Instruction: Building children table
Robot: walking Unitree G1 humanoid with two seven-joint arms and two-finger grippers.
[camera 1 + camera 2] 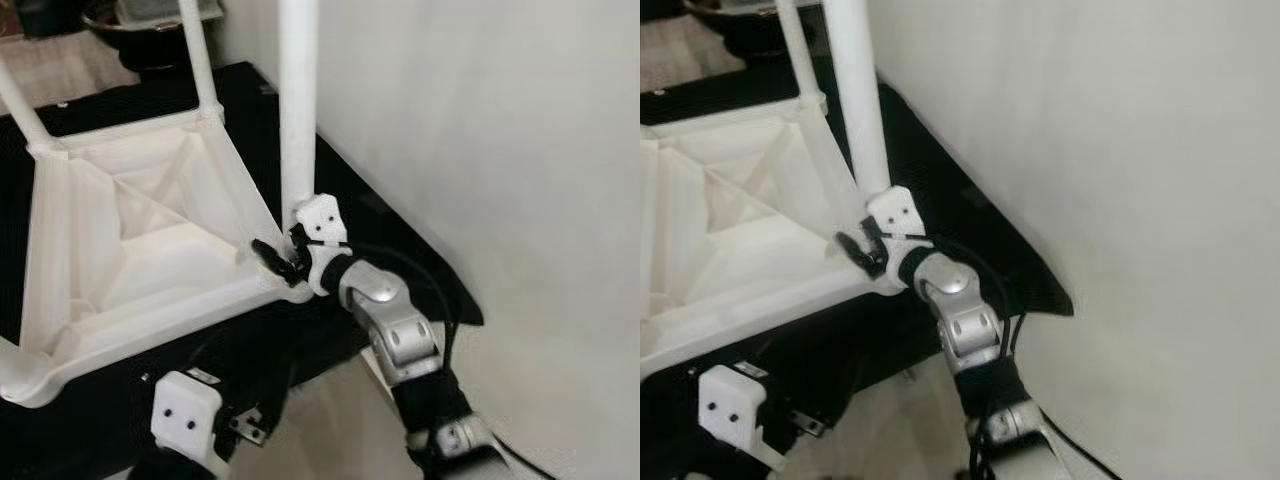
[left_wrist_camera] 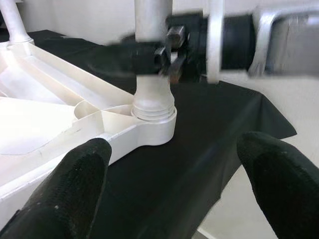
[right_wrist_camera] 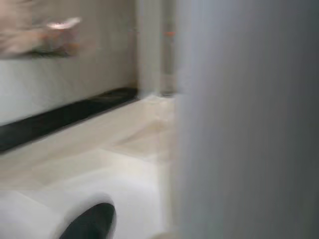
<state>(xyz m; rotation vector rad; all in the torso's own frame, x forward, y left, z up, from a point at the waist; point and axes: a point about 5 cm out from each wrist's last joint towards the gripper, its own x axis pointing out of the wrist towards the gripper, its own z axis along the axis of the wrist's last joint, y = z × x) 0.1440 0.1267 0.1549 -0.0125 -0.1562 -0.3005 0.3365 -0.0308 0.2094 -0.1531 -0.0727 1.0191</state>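
Left eye view, black mat (image 1: 400, 215) by pale wall (image 1: 500, 120), right tool (image 1: 283, 258) open beside leg (image 1: 298, 100), left tool (image 2: 174, 184) apart.

Soft, even daylight is washing the white wall (image 1: 500, 130) pale, with faint shadow gathering under the table frame (image 1: 150, 250). The head views are staying fairly sharp. The right wrist view is smearing into heavy blur; the left wrist's near fingers (image 2: 75, 184) are sitting out of focus.
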